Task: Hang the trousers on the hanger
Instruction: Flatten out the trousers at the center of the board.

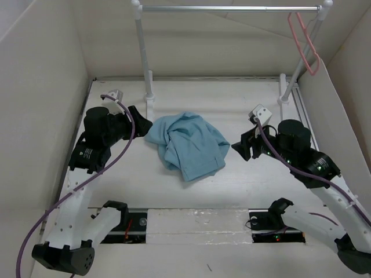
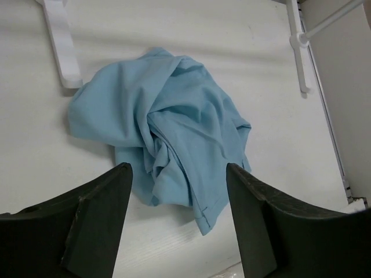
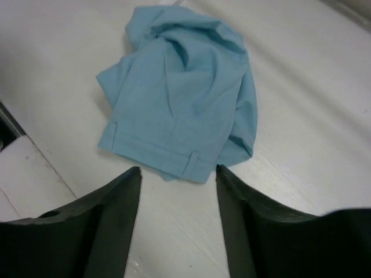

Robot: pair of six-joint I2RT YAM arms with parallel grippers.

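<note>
**Entry: trousers to hanger, opening step**

**Step in hand.** We judge this to be the approach before the first grasp. Nothing is lifted and nothing is on the hanger yet.

**Items, counted from the overhead view**
- Trousers (image 1: 186, 145), one: a crumpled sky-blue heap at the centre of the table (image 1: 232, 191), with the legs folded in on themselves. The right wrist view shows a hemmed band with small loops along the near edge, probably the waistband.
- Hanger (image 1: 305, 43), one: pink, hooked at the right-hand end of the rail (image 1: 229, 8), at about 1 o'clock from the heap and well apart from it.
- Rail, one; white posts, two.
- Pincers, two:
  - Left gripper (image 2: 177, 171), at 9 o'clock of the heap, just beside its edge. Its jaws are spread and it holds nothing.
  - Right gripper (image 3: 178, 172), at 3 o'clock of the heap and near it. Its jaws are likewise spread and it holds nothing.

**Next move, as we judge it.** One pincer needs to come down and close on a single layer at the band (a pinch on the bunched middle would likely lift a wad). The other can then take a second point on the band, so that the cloth hangs straight enough to feed over the hanger's bar.
</note>
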